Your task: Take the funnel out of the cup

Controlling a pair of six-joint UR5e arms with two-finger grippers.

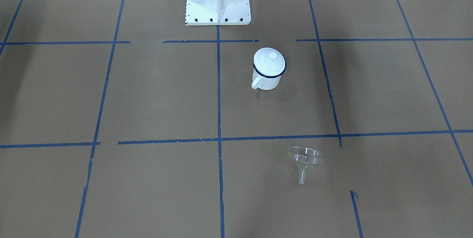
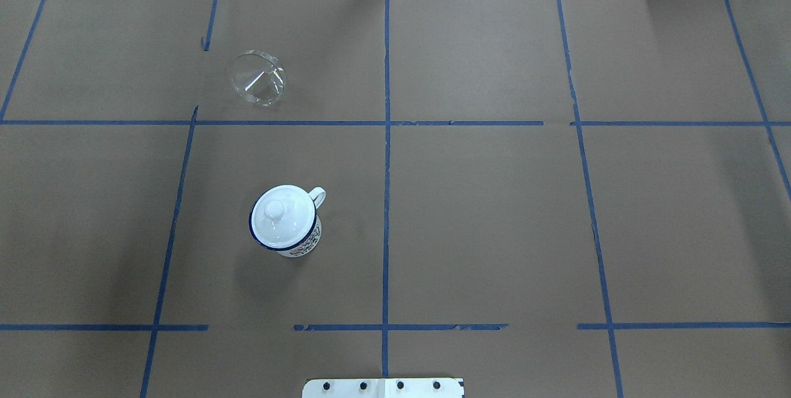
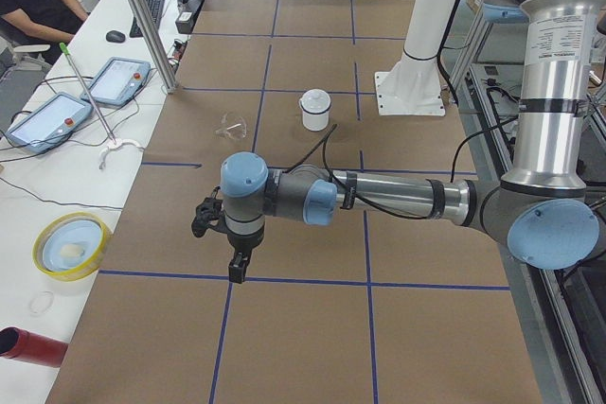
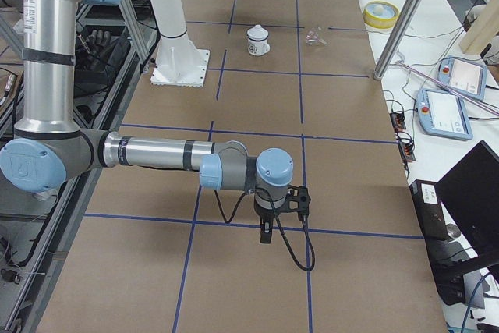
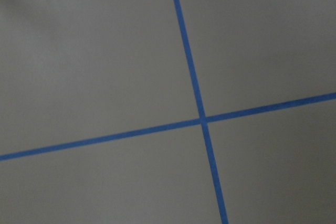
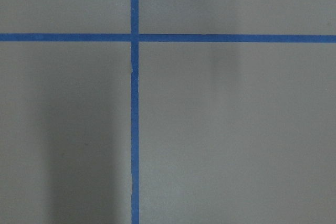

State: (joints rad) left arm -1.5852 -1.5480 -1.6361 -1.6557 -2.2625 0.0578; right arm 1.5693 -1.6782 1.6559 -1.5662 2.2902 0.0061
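The clear funnel (image 1: 306, 158) lies on its side on the brown paper, apart from the cup; it also shows in the overhead view (image 2: 256, 78). The white enamel cup (image 1: 269, 81) with a dark blue rim stands upright near the robot base, and a white lid with a knob (image 2: 281, 215) sits on it. The left gripper (image 3: 236, 270) hangs over the table's left end, far from both. The right gripper (image 4: 265, 233) hangs over the right end. Both show only in the side views, and they are open. The wrist views show only paper and blue tape.
The white robot base (image 1: 218, 5) stands at the table's edge behind the cup. A yellow bowl (image 3: 71, 245) and a red cylinder (image 3: 28, 345) lie on the side bench. Control pendants (image 3: 47, 120) and a metal post (image 3: 142, 21) stand there too.
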